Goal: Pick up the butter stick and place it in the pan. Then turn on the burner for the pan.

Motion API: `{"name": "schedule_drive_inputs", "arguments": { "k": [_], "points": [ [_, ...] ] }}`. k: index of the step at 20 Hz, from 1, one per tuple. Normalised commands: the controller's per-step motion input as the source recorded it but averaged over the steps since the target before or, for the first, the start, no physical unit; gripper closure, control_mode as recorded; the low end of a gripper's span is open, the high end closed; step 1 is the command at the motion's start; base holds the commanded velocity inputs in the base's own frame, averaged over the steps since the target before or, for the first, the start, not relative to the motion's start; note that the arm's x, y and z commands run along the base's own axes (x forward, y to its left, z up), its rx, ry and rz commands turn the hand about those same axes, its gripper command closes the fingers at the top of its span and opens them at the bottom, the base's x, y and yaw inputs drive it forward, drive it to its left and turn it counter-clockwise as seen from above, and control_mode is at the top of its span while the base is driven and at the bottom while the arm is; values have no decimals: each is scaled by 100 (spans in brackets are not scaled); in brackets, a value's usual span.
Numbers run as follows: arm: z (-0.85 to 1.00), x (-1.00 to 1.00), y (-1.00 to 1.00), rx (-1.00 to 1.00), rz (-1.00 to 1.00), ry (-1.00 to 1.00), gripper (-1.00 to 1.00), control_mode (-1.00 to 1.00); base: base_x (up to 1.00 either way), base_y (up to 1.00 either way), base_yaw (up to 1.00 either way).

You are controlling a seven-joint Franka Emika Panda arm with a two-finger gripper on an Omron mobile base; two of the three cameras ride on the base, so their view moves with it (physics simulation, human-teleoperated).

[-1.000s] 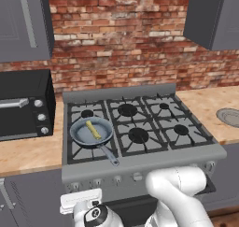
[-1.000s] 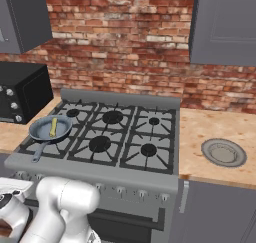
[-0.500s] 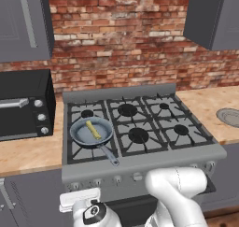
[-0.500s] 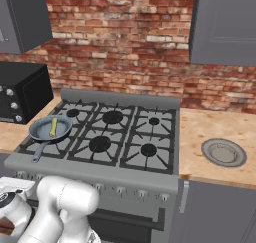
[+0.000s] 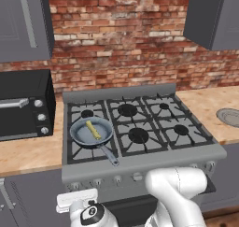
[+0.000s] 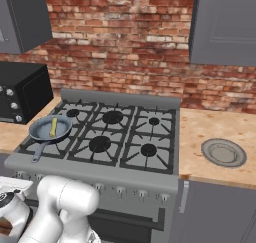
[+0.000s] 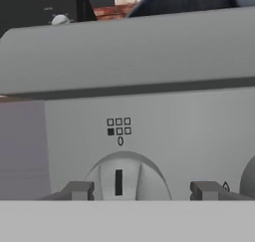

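At the stove (image 5: 140,163), I had the butter stick (image 5: 93,129) lying inside the pan (image 5: 91,132), which sat on the near left burner with its long handle (image 5: 110,156) pointing toward the front edge. From the right base camera the same pale bar (image 6: 53,127) lay across the pan's (image 6: 50,128) bluish floor.

My arm was bent low in front of the stove, its hand down at the control panel below the pan. Through the hand camera, the gripper (image 7: 142,190) faced a round grey knob (image 7: 125,179) with a dark upright mark, set under a small diagram of six squares (image 7: 119,126) with the lower left one filled. The two fingertips (image 7: 78,190) stood either side of the knob, apart from it, so the jaws were still spread and held nothing.

Against the base pictures of a second before, pan, butter and plate (image 6: 223,153) on the right counter lay exactly as they had; only the hand at the lower left of the left base picture had shifted a little, staying close to the panel. The toaster oven (image 5: 24,104) stood on the left counter.
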Motion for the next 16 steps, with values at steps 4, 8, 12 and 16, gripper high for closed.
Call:
{"name": "schedule_drive_inputs", "arguments": {
  "k": [4,8,12,16],
  "points": [
    [-12,9,0,2,0,0,-100,-100,0,0,0],
    [-15,6,0,0,1,0,-100,-100,0,0,0],
    [-16,14,0,1,0,0,100,-100,0,0,0],
    [-11,23,0,1,0,0,100,-100,0,0,0]
  ]
}}
